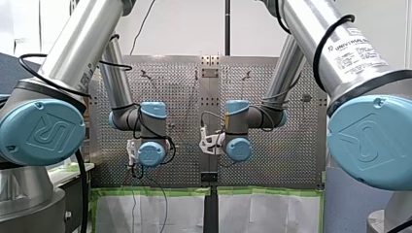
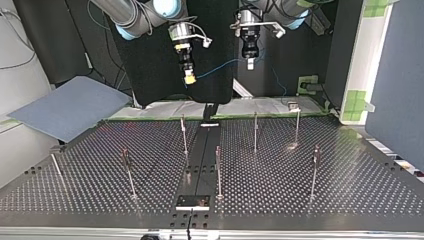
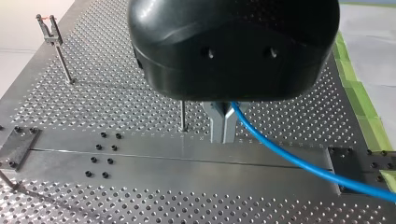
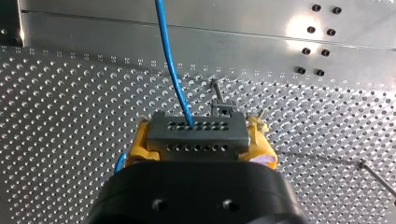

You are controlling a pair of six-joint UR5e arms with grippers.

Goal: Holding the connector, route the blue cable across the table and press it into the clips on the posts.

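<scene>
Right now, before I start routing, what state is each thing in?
right pincer: shut on the connector, raised above the table.
left pincer: shut on the blue cable, raised.
connector: held between yellow pads.
blue cable: strung in air between the pincers, unrouted.
posts: upright, clips empty.

Bright glare on the perforated table [image 4: 299,107]; dark backdrop [image 2: 150,75] in top view.

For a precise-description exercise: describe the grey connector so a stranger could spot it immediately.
Over the perforated metal table, find my right gripper with yellow pads. Clamped between them is the grey rectangular connector block, set apart by two rows of small holes and a blue cable leaving one.
</scene>
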